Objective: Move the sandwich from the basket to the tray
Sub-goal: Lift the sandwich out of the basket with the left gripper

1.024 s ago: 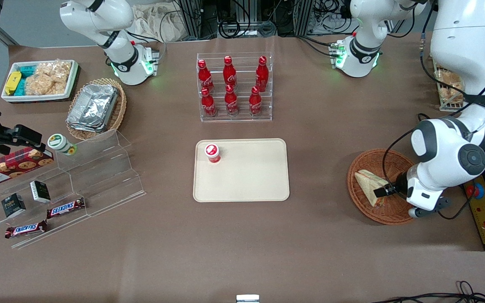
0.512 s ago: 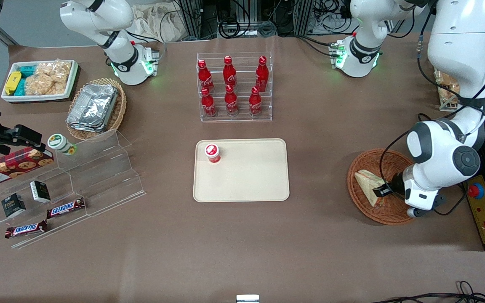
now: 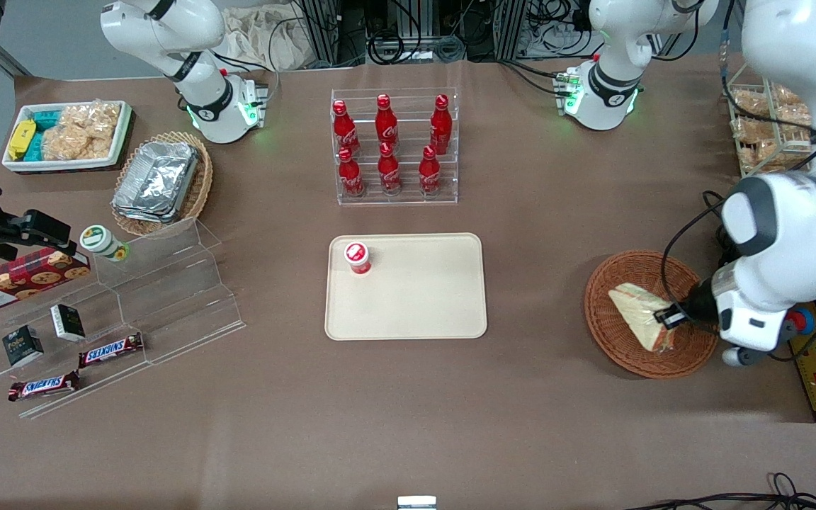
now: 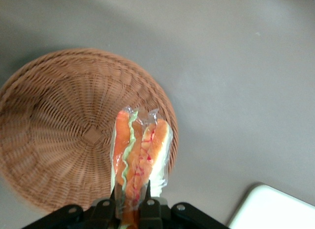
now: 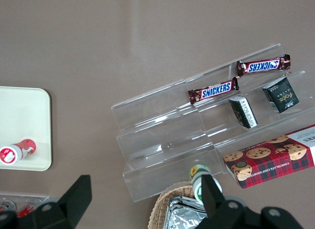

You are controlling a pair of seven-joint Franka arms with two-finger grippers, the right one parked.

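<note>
The gripper (image 3: 671, 316) hangs above the basket (image 3: 613, 340), toward the working arm's end of the table, its fingers (image 4: 109, 208) pinched tight on the sandwich (image 3: 643, 313). In the wrist view the sandwich (image 4: 139, 160) stands on edge, filling edge outward, lifted clear of the woven basket (image 4: 59, 130) — its tip reaches over the rim. A broad strip of bare brown table (image 3: 535, 297) lies between the basket and the tray (image 3: 422, 304). On the tray, one small red-capped cup (image 3: 358, 257) stands in the corner nearest the bottle rack (image 3: 394, 145); the remaining tray surface is bare.
</note>
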